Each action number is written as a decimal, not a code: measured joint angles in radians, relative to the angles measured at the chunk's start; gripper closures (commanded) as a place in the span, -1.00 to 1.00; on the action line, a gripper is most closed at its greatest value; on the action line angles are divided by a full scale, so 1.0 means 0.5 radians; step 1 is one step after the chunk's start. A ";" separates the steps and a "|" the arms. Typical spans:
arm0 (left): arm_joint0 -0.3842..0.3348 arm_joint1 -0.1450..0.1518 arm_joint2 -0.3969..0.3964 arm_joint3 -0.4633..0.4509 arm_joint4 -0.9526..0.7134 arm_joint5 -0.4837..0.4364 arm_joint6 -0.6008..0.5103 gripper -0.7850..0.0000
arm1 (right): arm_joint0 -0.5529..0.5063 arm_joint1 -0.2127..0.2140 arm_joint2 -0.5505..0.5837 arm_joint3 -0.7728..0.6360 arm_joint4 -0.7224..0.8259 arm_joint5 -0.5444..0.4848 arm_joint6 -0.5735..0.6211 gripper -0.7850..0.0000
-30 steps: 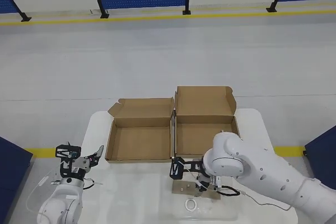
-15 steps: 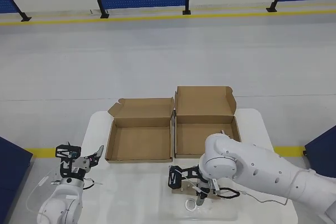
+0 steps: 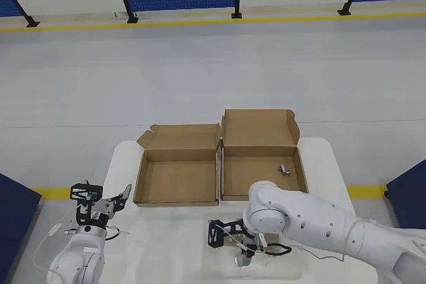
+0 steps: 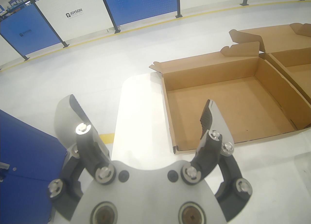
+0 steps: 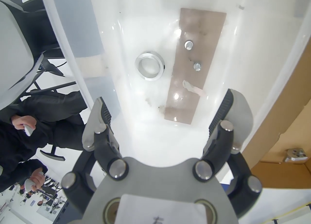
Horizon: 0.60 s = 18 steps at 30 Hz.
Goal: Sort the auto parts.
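Observation:
A metal ring [image 5: 150, 65] lies in a clear plastic tray on the white table beside a brown strip [image 5: 204, 25] that carries two small bolts [image 5: 188, 45]. My right gripper [image 5: 165, 99] hangs open above them with nothing between its fingers; from above it is at the table's front [image 3: 243, 252], with the ring [image 3: 241, 261] just below it. A small grey metal part [image 3: 285, 169] rests in the right cardboard box [image 3: 259, 174], also visible past the box wall [image 5: 295, 155]. My left gripper [image 4: 141, 103] stands open and empty at the table's left edge [image 3: 103, 202], facing the left box [image 4: 230, 103].
Two open cardboard boxes sit side by side at the back of the table, the left box [image 3: 176, 181] bare inside. The white tabletop [image 3: 163, 241] lies between the arms. Beyond the front edge stands an office chair [image 5: 31, 28].
The right arm has swung from the right box's front wall toward the table's front and left, uncovering the small metal part in that box. The left arm has kept still.

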 measured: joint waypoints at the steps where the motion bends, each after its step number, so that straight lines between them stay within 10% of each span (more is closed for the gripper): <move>1: 0.000 0.000 0.000 0.000 0.000 0.000 0.000 -1.00 | 0.003 -0.018 -0.008 0.027 -0.004 -0.006 -0.001 -1.00; 18: 0.000 0.000 0.000 0.000 0.000 0.000 0.000 -1.00 | -0.029 -0.120 -0.030 0.223 -0.129 -0.008 -0.056 -1.00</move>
